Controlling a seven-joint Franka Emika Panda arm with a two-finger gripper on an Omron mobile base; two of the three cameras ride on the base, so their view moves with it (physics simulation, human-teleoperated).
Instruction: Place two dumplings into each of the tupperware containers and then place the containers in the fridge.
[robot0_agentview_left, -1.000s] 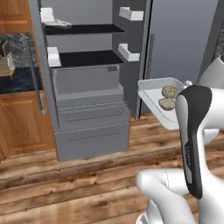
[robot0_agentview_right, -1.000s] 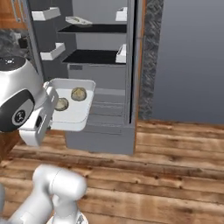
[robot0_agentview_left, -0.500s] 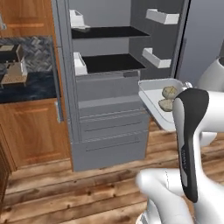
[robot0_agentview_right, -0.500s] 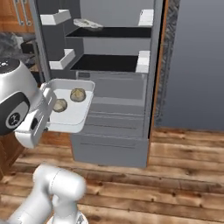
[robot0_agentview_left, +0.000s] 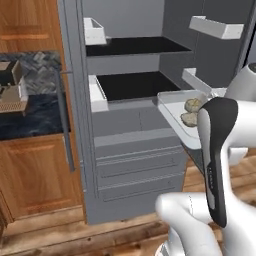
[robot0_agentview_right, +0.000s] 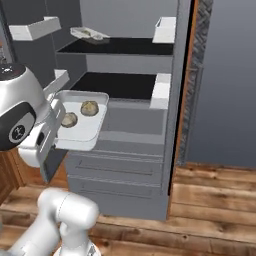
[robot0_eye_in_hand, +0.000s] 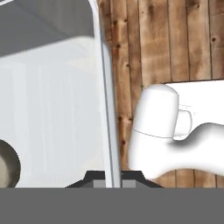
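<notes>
My gripper (robot0_eye_in_hand: 113, 183) is shut on the rim of a white tupperware container (robot0_eye_in_hand: 57, 109), and it holds the tray level in front of the open fridge (robot0_agentview_left: 130, 150). In the left base view the container (robot0_agentview_left: 172, 107) carries two dumplings (robot0_agentview_left: 192, 105) and hangs just right of the lower dark shelf. The right base view shows the same container (robot0_agentview_right: 85, 136) with its dumplings (robot0_agentview_right: 89, 108) at middle-shelf height, outside the fridge (robot0_agentview_right: 125, 150). A second container (robot0_agentview_right: 90, 34) with dumplings lies on the upper shelf. One dumpling (robot0_eye_in_hand: 6, 168) peeks in at the hand view's left edge.
White door bins (robot0_agentview_left: 94, 31) (robot0_agentview_right: 167, 30) hang on both sides of the fridge opening, and grey drawers (robot0_agentview_right: 120, 167) fill its lower half. At the left stand a dark counter (robot0_agentview_left: 30, 117) with small items and a wooden cabinet (robot0_agentview_left: 35, 175). Wood floor (robot0_agentview_right: 210, 200) lies below.
The whole picture has shifted and grown: the base has driven closer to the fridge. The container stays in my gripper with both dumplings in it.
</notes>
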